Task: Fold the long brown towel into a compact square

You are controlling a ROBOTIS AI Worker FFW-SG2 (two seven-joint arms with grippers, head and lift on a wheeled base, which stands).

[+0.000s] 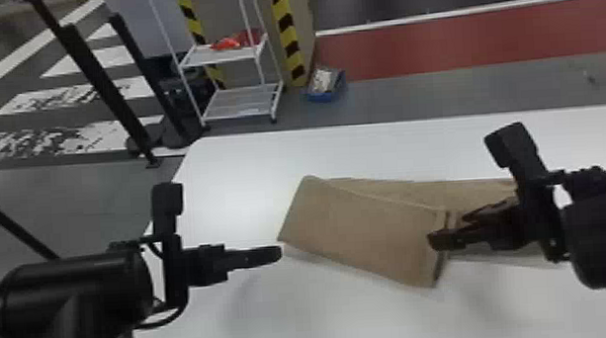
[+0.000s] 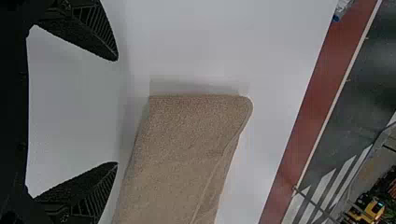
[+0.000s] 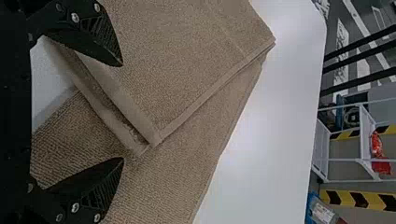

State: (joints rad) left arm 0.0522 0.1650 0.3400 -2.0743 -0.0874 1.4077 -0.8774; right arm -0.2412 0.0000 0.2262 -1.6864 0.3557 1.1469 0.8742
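The brown towel [image 1: 364,227] lies on the white table, its left part doubled over at a slant on top of the rest, which runs right beneath my right arm. My right gripper [image 1: 444,230] is over the upper layer's right end; in the right wrist view that gripper [image 3: 123,112] stands open above the towel's layered hems [image 3: 135,123]. Left of the folded edge is my left gripper [image 1: 278,254], and in the left wrist view the same gripper [image 2: 117,112] is open with nothing between its fingers, beside the towel's folded end [image 2: 196,121].
The white table [image 1: 247,169] extends around the towel. Beyond its far edge stand a white wire shelf [image 1: 236,102] holding red items and a blue bin [image 1: 326,93] on the floor. Black posts rise at the far left.
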